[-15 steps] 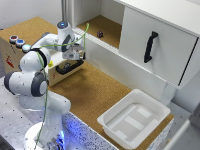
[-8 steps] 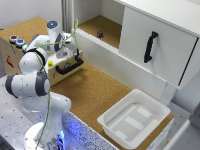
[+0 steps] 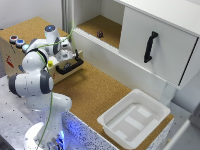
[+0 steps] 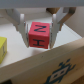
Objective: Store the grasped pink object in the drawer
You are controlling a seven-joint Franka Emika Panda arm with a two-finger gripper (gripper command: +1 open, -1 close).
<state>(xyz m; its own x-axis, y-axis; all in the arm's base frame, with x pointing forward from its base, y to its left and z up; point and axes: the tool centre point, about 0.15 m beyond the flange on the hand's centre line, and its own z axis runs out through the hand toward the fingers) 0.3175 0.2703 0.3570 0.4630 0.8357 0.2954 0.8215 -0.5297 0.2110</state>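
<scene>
In the wrist view the pink object (image 4: 39, 35) is a small pink-red cube with a dark letter on its face. It sits between my fingers (image 4: 22, 27), slightly tilted. My gripper (image 4: 39, 31) is shut on it, low inside the open light-wood drawer (image 4: 55, 65). In the exterior view my gripper (image 3: 64, 52) hangs over the open drawer (image 3: 61, 62), just behind its black bar handle (image 3: 70, 66). The pink object is hidden in that view.
A yellow cube (image 4: 2, 49) lies in the drawer beside the pink one. The cork-topped box (image 3: 15, 52) carries round buttons (image 3: 16, 40). A small dark object (image 3: 100, 34) sits at the back. The white cabinet front (image 3: 160, 30) and a white tub (image 3: 135, 117) stand on the exterior view's right.
My gripper has moved toward the exterior view's left and down, from beside the drawer to low over its opening, still holding the pink object.
</scene>
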